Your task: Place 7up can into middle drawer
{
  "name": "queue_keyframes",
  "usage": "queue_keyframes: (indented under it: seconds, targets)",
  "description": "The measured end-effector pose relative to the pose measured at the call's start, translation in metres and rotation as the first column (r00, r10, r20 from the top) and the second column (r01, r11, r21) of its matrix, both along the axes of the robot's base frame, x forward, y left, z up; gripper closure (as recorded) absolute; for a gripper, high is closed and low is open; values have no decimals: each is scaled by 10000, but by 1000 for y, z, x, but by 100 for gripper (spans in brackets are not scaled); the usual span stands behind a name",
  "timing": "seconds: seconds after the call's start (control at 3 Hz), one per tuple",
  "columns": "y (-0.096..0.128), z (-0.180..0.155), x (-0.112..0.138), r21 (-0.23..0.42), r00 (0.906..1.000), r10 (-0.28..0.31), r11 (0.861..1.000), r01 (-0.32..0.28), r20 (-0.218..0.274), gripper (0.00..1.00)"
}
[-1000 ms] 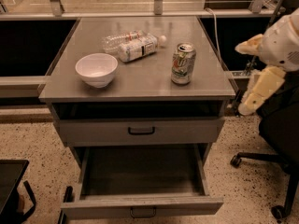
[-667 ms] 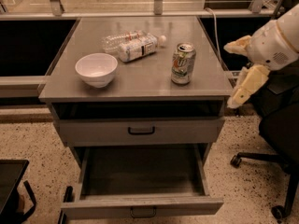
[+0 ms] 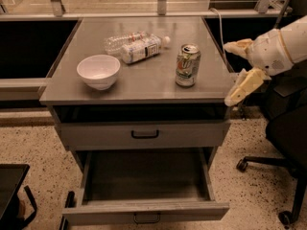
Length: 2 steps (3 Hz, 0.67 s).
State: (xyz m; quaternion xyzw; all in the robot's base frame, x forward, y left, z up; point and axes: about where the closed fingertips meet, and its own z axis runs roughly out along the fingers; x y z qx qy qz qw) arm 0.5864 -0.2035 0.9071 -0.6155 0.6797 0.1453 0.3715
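The 7up can [image 3: 187, 65] stands upright on the grey cabinet top [image 3: 144, 85], right of centre. The middle drawer [image 3: 146, 210] is pulled out below, its inside bare, with a small black loop handle on its front. My gripper [image 3: 236, 72] is at the cabinet's right edge, just right of the can and apart from it. Its two pale fingers are spread, one high and one low, with nothing between them.
A white bowl [image 3: 99, 71] sits on the left of the top. Two clear plastic bottles [image 3: 135, 45] lie behind the can. The upper handled drawer front [image 3: 144, 135] is closed. A black office chair [image 3: 288, 143] stands at the right. A dark object [image 3: 12, 195] is at the lower left.
My gripper has moved left, from beside the cabinet to its right edge, closer to the can. The can, bowl and drawer have not moved.
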Motion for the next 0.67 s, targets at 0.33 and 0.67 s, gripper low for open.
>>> queue_keyframes:
  seconds: [0.33, 0.67]
  targets:
    - [-4, -7, 15, 968, 9990, -281, 9950, 246, 354, 0]
    - [-3, -9, 18, 1140, 9988, -312, 9931, 267, 386, 0]
